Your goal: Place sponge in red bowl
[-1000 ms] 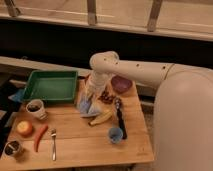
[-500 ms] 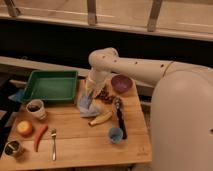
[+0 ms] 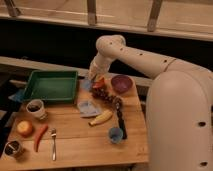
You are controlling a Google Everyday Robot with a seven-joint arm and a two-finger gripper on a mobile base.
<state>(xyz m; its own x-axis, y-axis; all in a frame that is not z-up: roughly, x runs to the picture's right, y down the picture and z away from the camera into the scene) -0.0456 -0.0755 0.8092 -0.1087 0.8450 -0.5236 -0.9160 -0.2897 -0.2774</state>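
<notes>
A purple bowl (image 3: 121, 82) stands at the back right of the wooden table (image 3: 75, 150). A pale blue flat piece that looks like the sponge (image 3: 87, 107) lies near the table's middle, left of a banana (image 3: 100, 118). My gripper (image 3: 95, 80) hangs at the end of the white arm, behind the sponge and left of the bowl. It is close to the red bowl (image 3: 100, 83) and a bunch of dark grapes (image 3: 103, 93). A bluish patch shows right under the gripper; I cannot tell what it is.
A green tray (image 3: 50, 85) sits at the back left. A white cup (image 3: 35, 107), an orange fruit (image 3: 25, 128), a red chili (image 3: 40, 137), a fork (image 3: 53, 142) and a small cup (image 3: 12, 148) are on the left. A blue cup (image 3: 116, 134) and a black utensil (image 3: 120, 120) are on the right.
My gripper has moved from low over the pale blue piece toward the back of the table, nearer the red bowl. The pale blue piece still lies on the table.
</notes>
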